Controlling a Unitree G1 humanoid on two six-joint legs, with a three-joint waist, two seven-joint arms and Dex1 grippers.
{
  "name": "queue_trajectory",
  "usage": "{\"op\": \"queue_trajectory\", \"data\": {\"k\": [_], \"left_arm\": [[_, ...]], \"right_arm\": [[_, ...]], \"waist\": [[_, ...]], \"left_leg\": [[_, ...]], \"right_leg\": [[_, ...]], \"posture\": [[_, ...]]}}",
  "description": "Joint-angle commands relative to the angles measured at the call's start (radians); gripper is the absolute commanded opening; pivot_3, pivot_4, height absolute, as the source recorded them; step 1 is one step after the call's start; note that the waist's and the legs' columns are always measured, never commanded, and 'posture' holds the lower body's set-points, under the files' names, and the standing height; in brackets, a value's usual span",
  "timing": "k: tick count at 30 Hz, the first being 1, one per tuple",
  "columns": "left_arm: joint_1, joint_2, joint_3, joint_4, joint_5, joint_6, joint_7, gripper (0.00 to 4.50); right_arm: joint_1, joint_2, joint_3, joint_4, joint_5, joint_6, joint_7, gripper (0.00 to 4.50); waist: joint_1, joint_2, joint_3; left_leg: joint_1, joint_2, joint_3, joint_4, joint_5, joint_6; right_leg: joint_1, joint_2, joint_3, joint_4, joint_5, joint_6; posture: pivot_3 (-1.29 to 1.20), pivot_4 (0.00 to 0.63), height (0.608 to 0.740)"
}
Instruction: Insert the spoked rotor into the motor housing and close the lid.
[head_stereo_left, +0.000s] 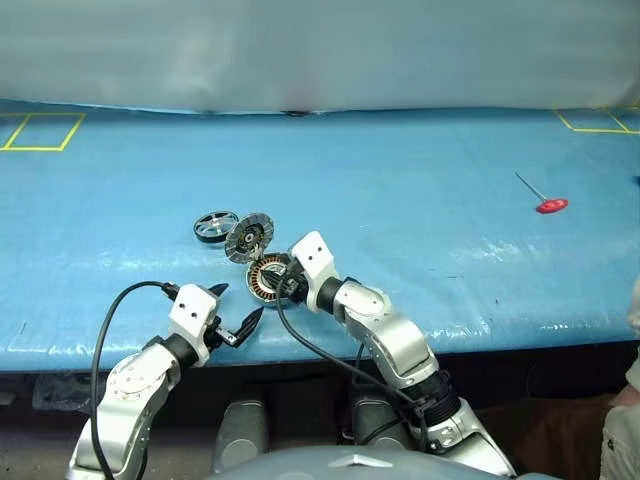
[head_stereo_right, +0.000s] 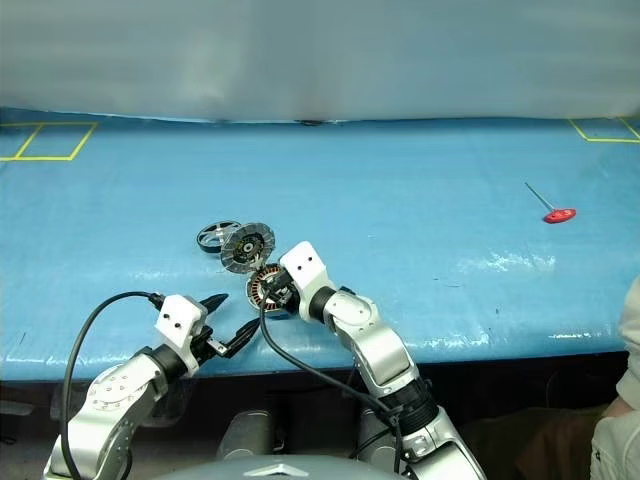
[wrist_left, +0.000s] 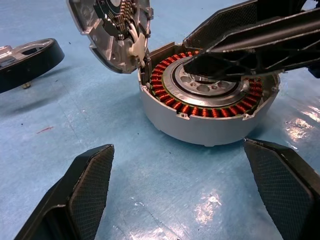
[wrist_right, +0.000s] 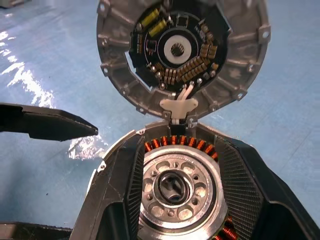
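Right gripper hangs over the housing, its fingers spread across the copper windings and hub, grasping nothing. Left gripper waits just short of the housing near the desk's front edge, released, jaws wide apart. The lid stands raised from the housing's far rim, its ribbed inner face and circuit board exposed. The rotor lies flat beside the lid, apart from it. A red-handled tool lies well off to the right, with open blue desk between.
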Motion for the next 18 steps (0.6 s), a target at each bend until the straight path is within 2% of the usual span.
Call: {"op": "queue_trajectory", "data": {"k": [1,3,10,18], "left_arm": [[-0.005,-0.001,0.0,-0.024,0.001,-0.018,-0.002,4.5],[-0.005,-0.001,0.0,-0.024,0.001,-0.017,-0.002,4.5],[-0.004,-0.005,-0.003,-0.025,-0.001,-0.016,0.001,4.5],[0.015,-0.002,-0.003,-0.042,0.0,-0.018,0.003,4.5]], "right_arm": [[-0.023,0.006,-0.01,-0.137,0.031,0.039,0.001,2.33],[-0.031,0.005,-0.012,-0.181,0.038,0.071,0.0,2.33],[-0.082,-0.055,0.05,-0.202,-0.029,0.197,-0.031,0.12],[-0.117,-0.088,0.116,-0.171,-0.068,0.278,-0.04,0.05]], "waist": [[-0.001,0.0,0.0],[-0.001,0.0,0.0],[0.001,0.0,0.0],[-0.002,0.0,0.0]], "left_leg": [[0.0,0.0,0.0,0.0,0.0,0.0],[0.0,0.0,0.0,0.0,0.0,0.0],[0.0,0.0,0.0,0.0,0.0,0.0],[-0.001,0.0,0.0,-0.001,0.0,0.0]], "right_leg": [[0.0,0.0,0.0,0.0,0.0,0.0],[0.0,0.0,0.0,0.0,0.0,0.0],[0.0,0.0,0.0,0.0,0.0,0.0],[0.0,0.0,0.0,0.0,0.0,-0.001]], "posture": [[0.0,0.15,0.74],[0.0,0.15,0.74],[0.0,0.15,0.74],[0.0,0.15,0.74]]}}
